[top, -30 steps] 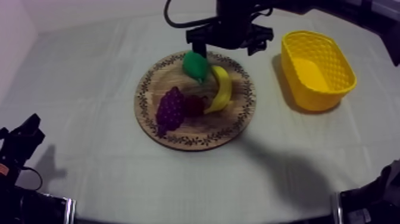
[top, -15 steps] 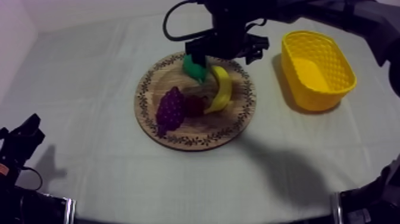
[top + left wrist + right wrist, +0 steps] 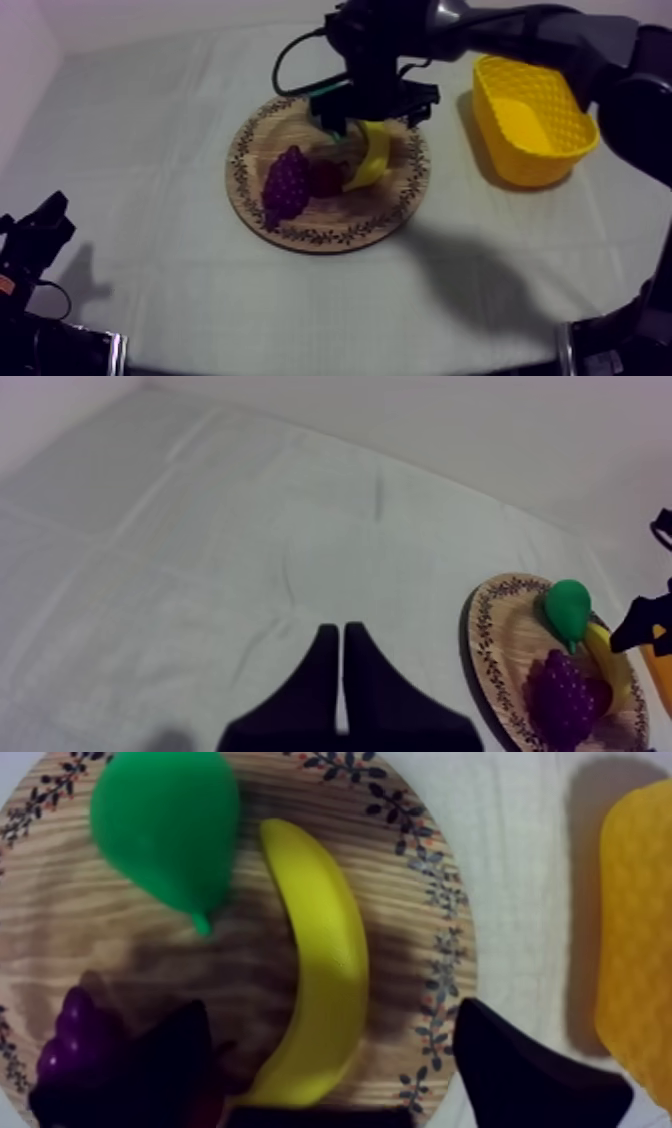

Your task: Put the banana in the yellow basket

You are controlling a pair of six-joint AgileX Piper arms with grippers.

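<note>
A yellow banana (image 3: 315, 962) lies on the round wooden board (image 3: 100, 942), beside a green pear (image 3: 165, 817). My right gripper (image 3: 330, 1010) hangs over it, open, with one finger at each side of the banana's lower half. In the top view the right gripper (image 3: 372, 108) covers the banana's (image 3: 376, 157) far end and most of the pear (image 3: 330, 123). The yellow basket (image 3: 530, 115) stands right of the board (image 3: 300, 235), with nothing in it. My left gripper (image 3: 342, 666) is shut on nothing, low at the left (image 3: 35, 235).
Purple grapes (image 3: 285, 185) and a small red fruit (image 3: 325, 178) lie on the board just left of the banana. The left wrist view has the board (image 3: 490, 646), pear (image 3: 568, 606) and grapes (image 3: 565, 691) off to one side over bare cloth.
My right gripper has come straight down over the pear and the banana's far end. The left arm and the fruit have not moved.
</note>
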